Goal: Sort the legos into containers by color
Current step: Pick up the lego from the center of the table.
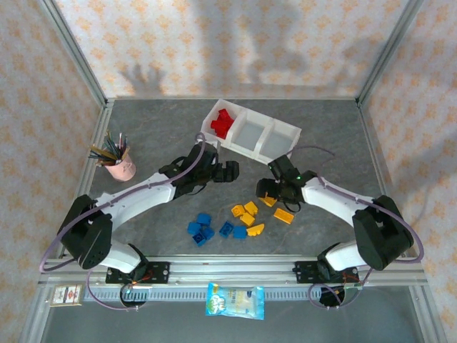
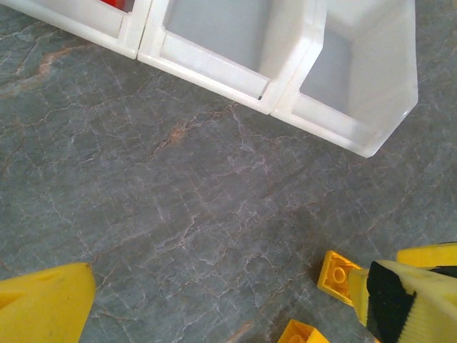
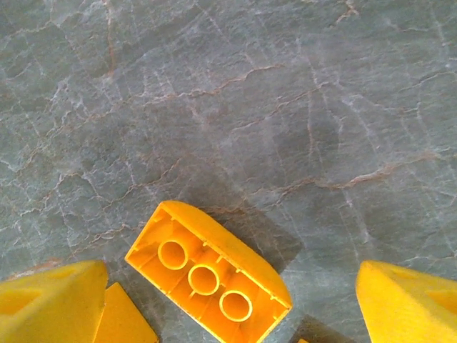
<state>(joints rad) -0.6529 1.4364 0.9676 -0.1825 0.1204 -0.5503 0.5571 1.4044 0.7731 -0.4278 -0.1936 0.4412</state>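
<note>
The white three-compartment tray (image 1: 251, 133) stands at the back centre, and its left compartment holds red bricks (image 1: 223, 123). The other two compartments (image 2: 214, 28) look bare. Yellow bricks (image 1: 246, 214) and blue bricks (image 1: 203, 229) lie loose on the grey table in front. My left gripper (image 1: 230, 171) hangs open over bare table just before the tray, with a yellow brick (image 2: 339, 275) by its right finger (image 2: 410, 300). My right gripper (image 3: 228, 307) is open low over an upside-down yellow brick (image 3: 207, 275), which lies between the fingers, apart from both.
A pink pen cup (image 1: 120, 166) stands at the left of the table. A snack packet (image 1: 235, 300) and a small box (image 1: 66, 294) lie on the front rail. Metal frame rails border the table on both sides.
</note>
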